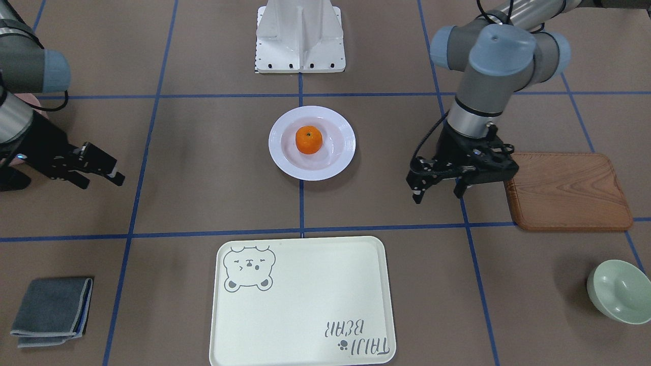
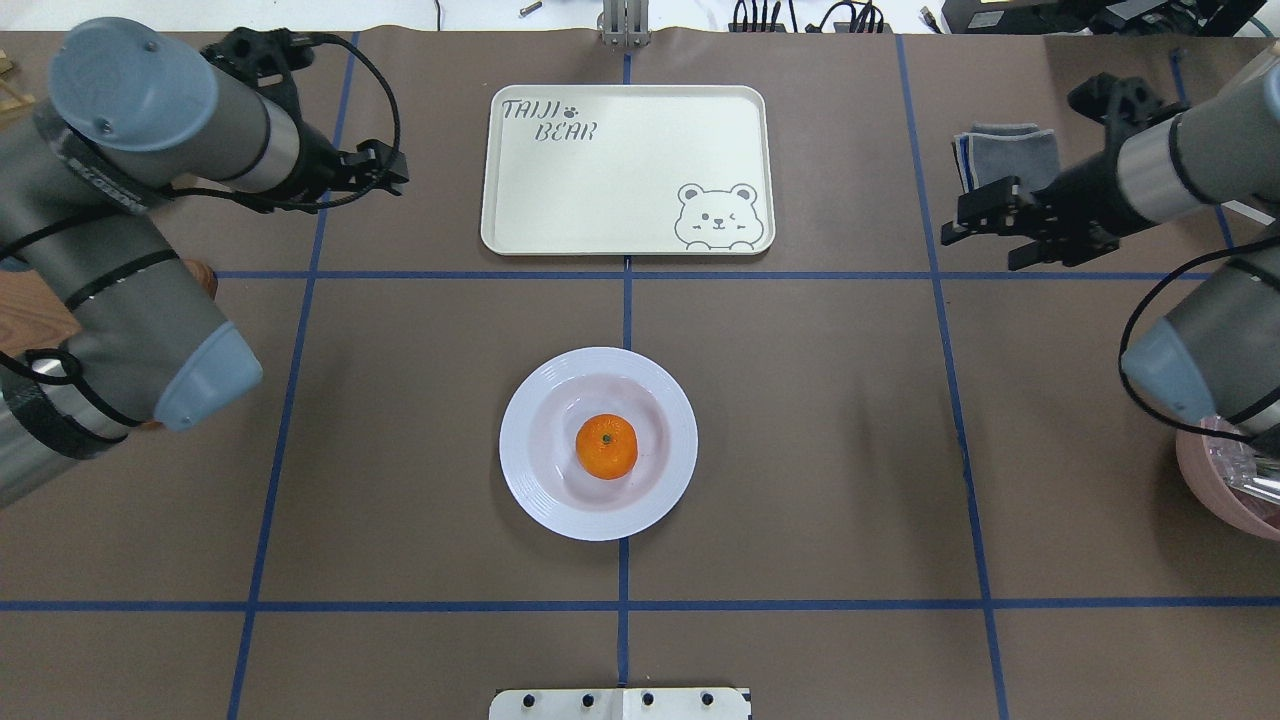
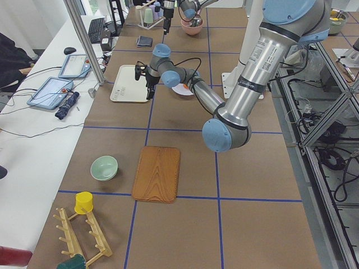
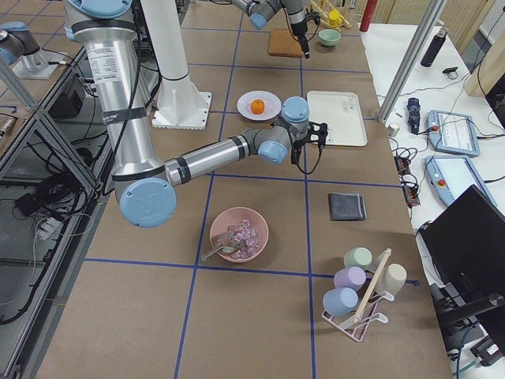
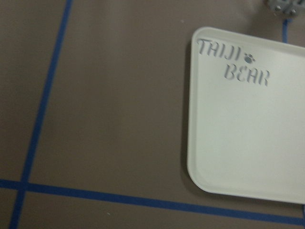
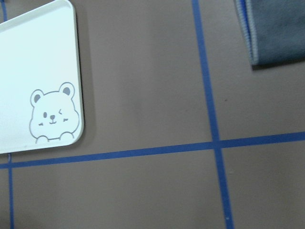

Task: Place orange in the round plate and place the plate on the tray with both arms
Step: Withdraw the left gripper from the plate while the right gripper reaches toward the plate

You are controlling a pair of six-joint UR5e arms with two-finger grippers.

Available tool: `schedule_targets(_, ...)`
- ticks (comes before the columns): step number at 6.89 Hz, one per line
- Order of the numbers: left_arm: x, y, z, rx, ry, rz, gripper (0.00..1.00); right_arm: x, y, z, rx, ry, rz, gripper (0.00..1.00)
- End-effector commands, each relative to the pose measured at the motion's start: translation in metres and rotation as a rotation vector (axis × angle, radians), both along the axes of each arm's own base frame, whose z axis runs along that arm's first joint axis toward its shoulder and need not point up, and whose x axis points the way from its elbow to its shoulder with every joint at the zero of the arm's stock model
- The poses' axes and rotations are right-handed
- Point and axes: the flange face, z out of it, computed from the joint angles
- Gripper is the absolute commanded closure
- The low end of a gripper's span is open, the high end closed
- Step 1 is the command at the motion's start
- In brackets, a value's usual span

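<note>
Orange: one, resting in the sunken centre of the round plate.
Round plate: upright on the table, mid-table, astride a blue tape line.
Tray: flat on the table, well apart from the plate, across a tape line.
Left gripper: raised off the table on the tray's left side, fingers spread wide, gripping nothing.
Right gripper: raised on the tray's right side, fingers likewise spread, gripping nothing.
Sundries: wooden board, green bowl, folded grey cloth.
</note>
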Motion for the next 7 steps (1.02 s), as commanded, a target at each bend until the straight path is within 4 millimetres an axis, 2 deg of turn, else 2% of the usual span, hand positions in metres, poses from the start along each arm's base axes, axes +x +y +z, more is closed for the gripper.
schedule_targets(1, -0.044, -0.019, 0.033, -0.002, -0.035, -0.047, 0.01, -0.079, 0.033, -0.019, -0.016, -0.175, 0.107, 0.0)
schedule_targets(2, -0.066, -0.018, 0.06, 0.096, -0.124, 0.081, 0.01, -0.117, 0.049, -0.04, -0.025, -0.213, 0.105, 0.0)
schedule_targets(3, -0.084, -0.015, 0.078, 0.057, -0.091, 0.176, 0.01, -0.156, 0.074, -0.05, -0.012, -0.231, 0.125, 0.0)
schedule_targets(4, -0.094, -0.018, 0.086, 0.029, -0.071, 0.185, 0.01, -0.173, 0.092, -0.06, -0.035, -0.31, 0.153, 0.0)
schedule_targets(5, -0.096, -0.019, 0.089, 0.023, -0.073, 0.182, 0.01, -0.184, 0.103, -0.052, -0.027, -0.371, 0.149, 0.0)
schedule_targets(6, -0.097, -0.021, 0.092, 0.018, -0.077, 0.178, 0.01, -0.203, 0.116, -0.037, -0.023, -0.38, 0.156, 0.0)
schedule_targets(7, -0.105, -0.028, 0.104, -0.003, -0.086, 0.164, 0.01, -0.222, 0.127, -0.035, -0.011, -0.407, 0.175, 0.0)
